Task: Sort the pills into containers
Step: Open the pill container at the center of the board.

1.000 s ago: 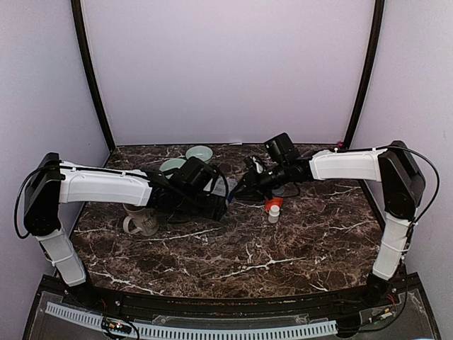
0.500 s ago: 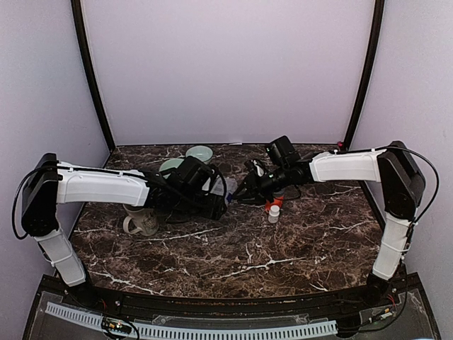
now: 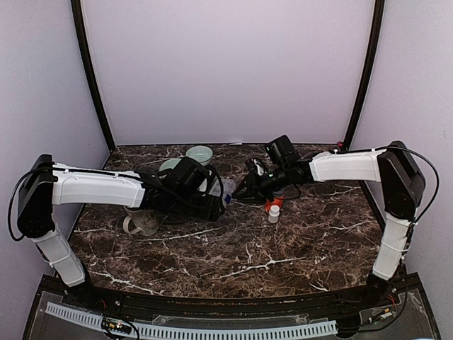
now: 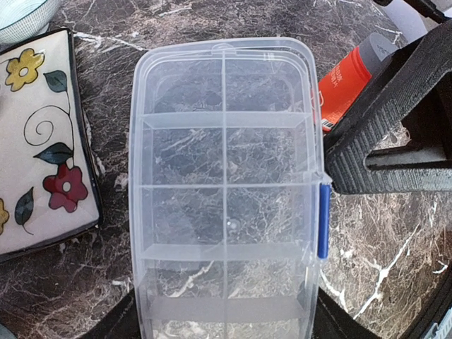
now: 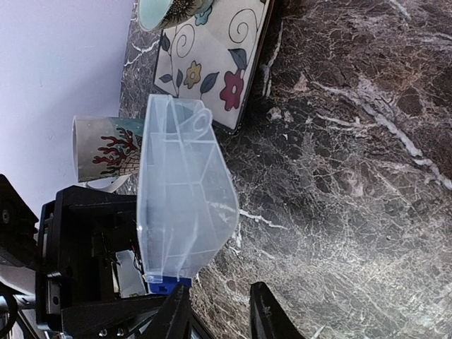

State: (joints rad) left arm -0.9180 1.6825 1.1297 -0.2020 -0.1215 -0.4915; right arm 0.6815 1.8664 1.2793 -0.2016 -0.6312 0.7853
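The clear organiser box [image 4: 224, 183], with its grid of containers, lies lengthwise between the fingers of my left gripper [image 4: 224, 321], which is shut on its near end. A blue latch [image 4: 322, 220] sits on its right edge. In the right wrist view the box [image 5: 185, 205] stands tilted above the marble. My right gripper [image 5: 217, 296] is open just under it, and one fingertip [image 5: 174, 304] touches the blue latch [image 5: 169, 284]. In the top view both grippers meet at the box [image 3: 225, 193]. No pills show in any view.
A white bottle and an orange bottle stand just right of the box, and the orange one shows in the left wrist view. A floral tray [image 4: 42, 141], pale green bowls [image 3: 200, 152] and a cream mug [image 3: 140, 221] sit to the left.
My right gripper has stayed at the box's latch side, with its jaws a touch wider. The left arm with the box has shifted slightly.
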